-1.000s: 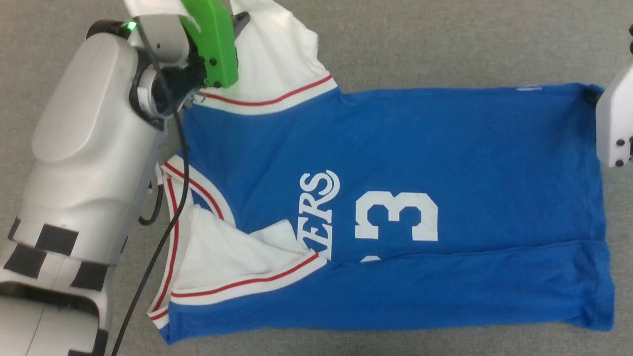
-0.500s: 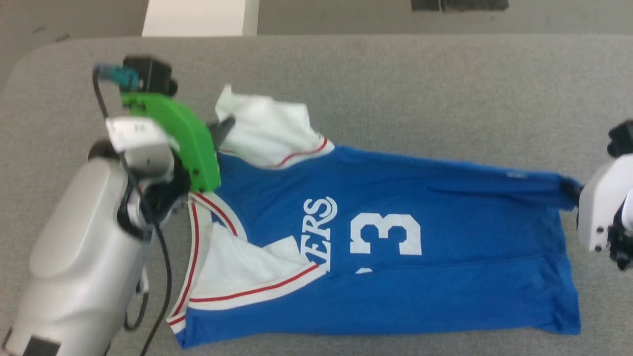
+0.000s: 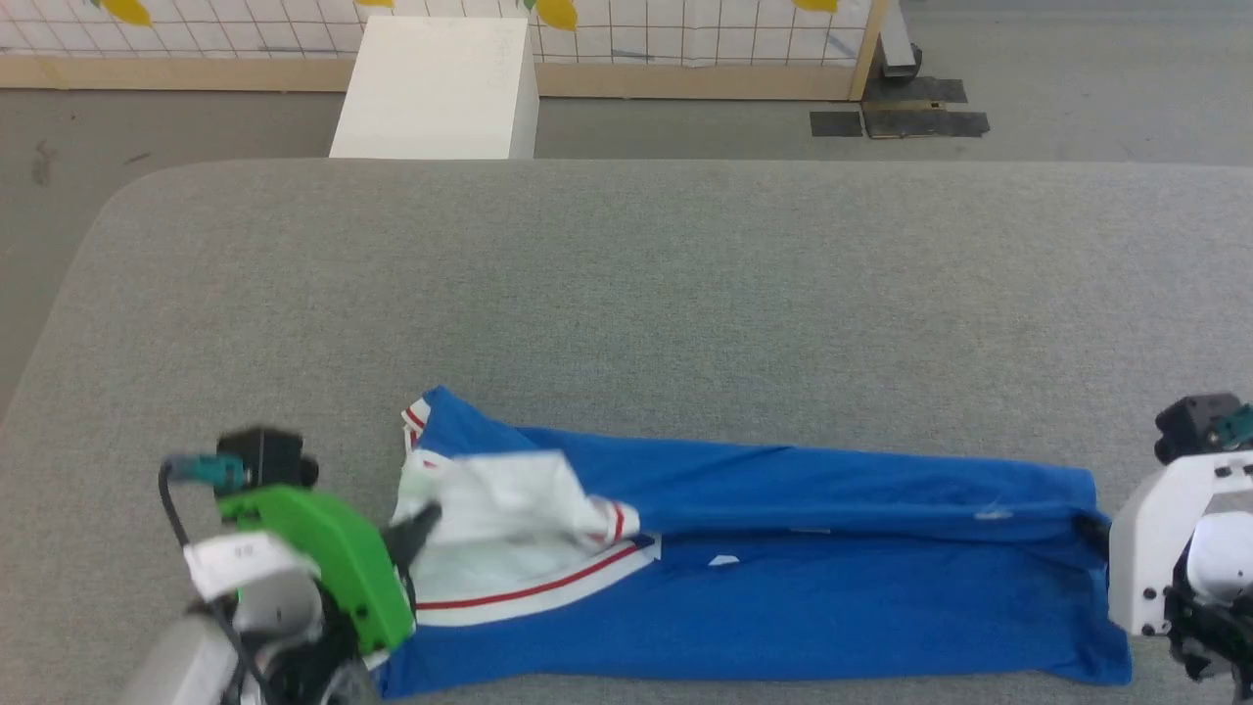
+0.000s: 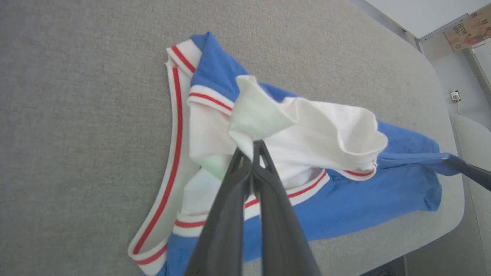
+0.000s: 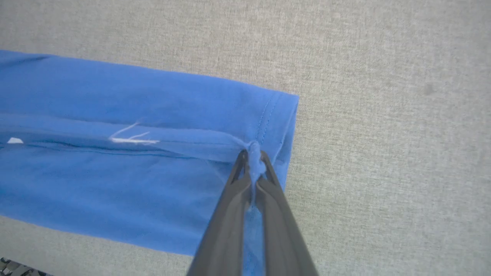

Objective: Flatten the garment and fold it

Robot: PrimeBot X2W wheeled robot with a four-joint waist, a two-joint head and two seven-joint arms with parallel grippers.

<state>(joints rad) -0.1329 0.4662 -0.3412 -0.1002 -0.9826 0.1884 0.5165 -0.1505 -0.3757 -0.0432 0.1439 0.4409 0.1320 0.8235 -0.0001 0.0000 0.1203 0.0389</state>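
Observation:
The royal-blue jersey (image 3: pixel 812 587) lies along the near edge of the grey table (image 3: pixel 626 294), its far half lifted and drawn over the near half so the lettering is hidden. My left gripper (image 3: pixel 423 521) is shut on the white sleeve (image 4: pixel 307 134) at the jersey's left end, holding it bunched above the red-striped collar (image 4: pixel 174 126). My right gripper (image 3: pixel 1094 531) is shut on the blue hem corner (image 5: pixel 253 153) at the right end. In the right wrist view the jersey (image 5: pixel 134 153) shows a long lengthwise crease. In the left wrist view my left gripper (image 4: pixel 256 145) pinches the sleeve cloth.
The table's far half is bare grey cloth. Beyond it stand a white box (image 3: pixel 436 88) on the floor and a gridded panel with a wooden frame (image 3: pixel 685 39). The table's near edge runs just below the jersey.
Both grippers have carried the jersey's far edge toward the near edge, folding it over the lettering and number. The head camera has tilted up, bringing the far table and floor into view.

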